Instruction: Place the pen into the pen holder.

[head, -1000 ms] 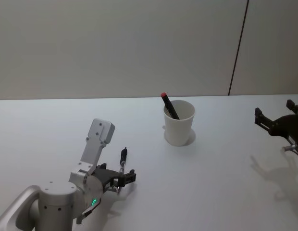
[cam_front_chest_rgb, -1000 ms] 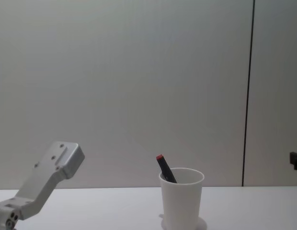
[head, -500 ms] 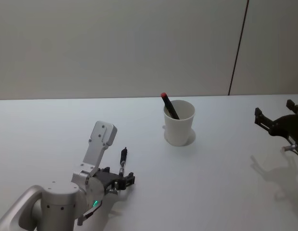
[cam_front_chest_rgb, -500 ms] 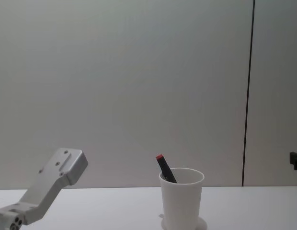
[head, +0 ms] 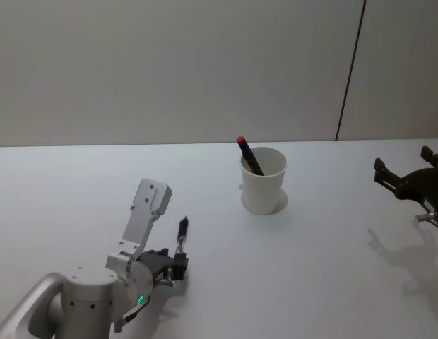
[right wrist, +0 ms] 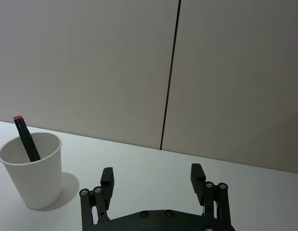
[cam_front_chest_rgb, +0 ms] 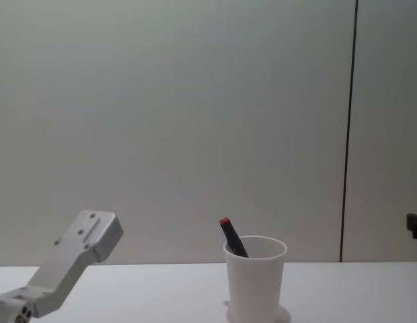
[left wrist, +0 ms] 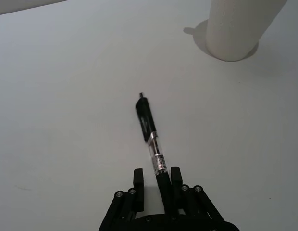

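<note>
The white pen holder (head: 263,185) (cam_front_chest_rgb: 255,276) (right wrist: 31,173) (left wrist: 238,29) stands upright mid-table. A black pen with a red end (head: 249,155) (cam_front_chest_rgb: 230,235) (right wrist: 25,137) leans inside it, tip above the rim. A second pen, black and clear (head: 181,233) (left wrist: 150,132), lies on the table at the near left, pointing toward the back wall, left of the holder. My left gripper (head: 178,265) (left wrist: 156,174) is low on the table, partly open around this pen's near end. My right gripper (head: 403,161) (right wrist: 152,173) hangs open and empty at the far right, above the table.
The white table (head: 311,268) stretches bare between the left gripper and the holder. A plain wall with a dark vertical seam (head: 350,70) stands behind it. The left arm's grey link (cam_front_chest_rgb: 74,252) rises at the lower left.
The left gripper's fingers have drawn together from wide open around the black-and-clear pen's near end. The holder, the red-ended pen and the right gripper have not moved.
</note>
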Available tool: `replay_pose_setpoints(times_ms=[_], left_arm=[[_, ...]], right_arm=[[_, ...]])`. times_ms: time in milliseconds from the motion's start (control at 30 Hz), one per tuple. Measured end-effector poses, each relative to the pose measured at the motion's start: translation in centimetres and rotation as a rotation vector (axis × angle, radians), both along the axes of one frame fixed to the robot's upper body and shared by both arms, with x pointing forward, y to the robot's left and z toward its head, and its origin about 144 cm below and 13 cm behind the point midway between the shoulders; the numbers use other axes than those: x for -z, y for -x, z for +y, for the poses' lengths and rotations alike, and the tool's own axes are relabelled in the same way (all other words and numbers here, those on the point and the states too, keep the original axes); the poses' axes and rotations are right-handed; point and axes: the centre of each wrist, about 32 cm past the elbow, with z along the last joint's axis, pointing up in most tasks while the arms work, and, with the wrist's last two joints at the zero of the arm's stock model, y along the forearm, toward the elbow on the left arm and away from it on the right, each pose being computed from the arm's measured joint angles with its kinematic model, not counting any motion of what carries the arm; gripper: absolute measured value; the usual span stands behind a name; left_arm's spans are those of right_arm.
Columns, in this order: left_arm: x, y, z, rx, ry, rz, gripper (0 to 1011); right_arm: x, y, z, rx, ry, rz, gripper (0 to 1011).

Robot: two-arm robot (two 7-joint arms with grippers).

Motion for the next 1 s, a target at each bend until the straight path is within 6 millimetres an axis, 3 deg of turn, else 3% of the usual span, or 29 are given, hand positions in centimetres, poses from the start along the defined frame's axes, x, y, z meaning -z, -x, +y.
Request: replay_pose_setpoints(times_ms=[267, 1000], left_arm=[[0.00, 0.10, -0.04, -0.004, -0.001, 0.004, 148], [-0.84, 0.39, 0.16, -0.011, -0.009, -0.088, 131]], right_arm=[[0.00, 0.00, 0.00, 0.000, 0.000, 0.000, 1002], [0.00, 0.00, 0.00, 0.000, 0.000, 0.000, 1002]])
